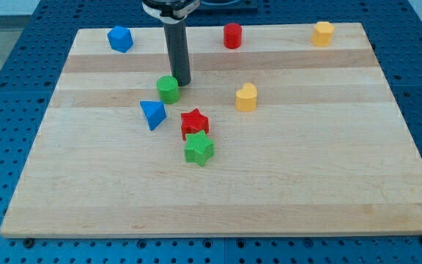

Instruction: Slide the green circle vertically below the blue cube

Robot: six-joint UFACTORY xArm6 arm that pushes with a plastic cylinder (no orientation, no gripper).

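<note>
Look just left of the frame's centre, in the upper half: the green circle sits on the wooden board, with my tip right at its upper-right edge. It looks to be touching, though from this angle you cannot be sure there is no sliver of a gap. That placement makes sense, since the blue cube lies in the upper left corner and the circle must travel leftward to end up under it; a tip on the right side is set to push that way.

There are no jaws to report: the arm ends in a plain rod, so nothing spreads, presses or pinches. It holds nothing and only nudges.

Mind the blue triangle just below and left of the circle; it may sit close to the path.
</note>
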